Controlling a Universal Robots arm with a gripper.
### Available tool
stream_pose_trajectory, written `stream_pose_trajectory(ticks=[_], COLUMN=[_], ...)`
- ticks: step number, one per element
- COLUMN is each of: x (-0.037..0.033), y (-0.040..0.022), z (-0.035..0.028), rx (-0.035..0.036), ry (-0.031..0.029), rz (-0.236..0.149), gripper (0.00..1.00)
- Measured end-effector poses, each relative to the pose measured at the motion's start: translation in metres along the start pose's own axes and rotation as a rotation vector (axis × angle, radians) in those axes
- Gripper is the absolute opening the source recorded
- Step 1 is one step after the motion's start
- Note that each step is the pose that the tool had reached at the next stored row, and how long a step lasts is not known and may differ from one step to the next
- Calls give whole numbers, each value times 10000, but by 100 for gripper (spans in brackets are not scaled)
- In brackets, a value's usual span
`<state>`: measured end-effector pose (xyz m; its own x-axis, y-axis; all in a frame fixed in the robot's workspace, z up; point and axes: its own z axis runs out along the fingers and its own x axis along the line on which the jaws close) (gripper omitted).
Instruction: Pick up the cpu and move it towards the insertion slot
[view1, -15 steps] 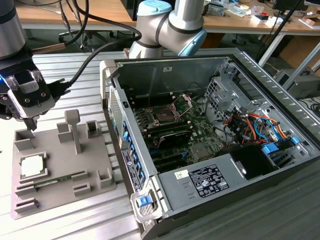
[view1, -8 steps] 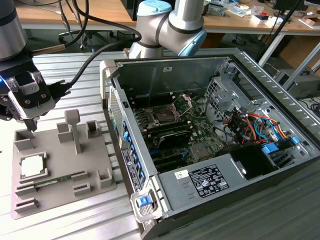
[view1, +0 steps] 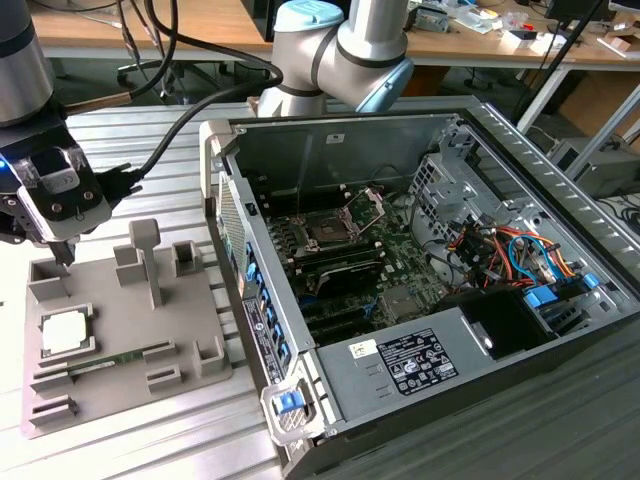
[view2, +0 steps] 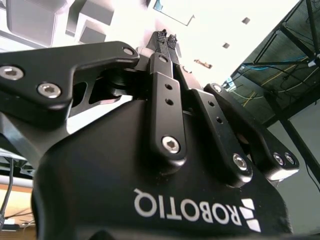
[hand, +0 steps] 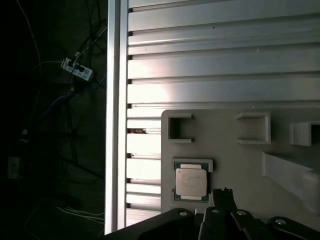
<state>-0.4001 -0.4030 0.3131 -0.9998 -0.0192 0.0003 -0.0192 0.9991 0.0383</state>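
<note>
In the exterior view my arm is cut off by the top edge. The slot inside the case is dark at its centre, so I cannot make out its contacts. In the second wrist view the gripper's own body hides most of the tray.

I count one cpu, one slot with its plate hinged up, one tray and one gripper.

The fingertips are pressed together with nothing between them. The gripper hangs over the tray at the exterior view's left. It does not touch the tray.

The cpu lies flat in its square pocket on the tray, well apart from the slot. In the first wrist view the cpu sits just beside the gripper, not touching it.
</note>
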Motion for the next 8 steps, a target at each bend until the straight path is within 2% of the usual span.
stream_pose_trajectory(ticks=[8], x=[5], y=[-35], z=[11], rx=[1], ry=[2], rz=[1], gripper=[11])
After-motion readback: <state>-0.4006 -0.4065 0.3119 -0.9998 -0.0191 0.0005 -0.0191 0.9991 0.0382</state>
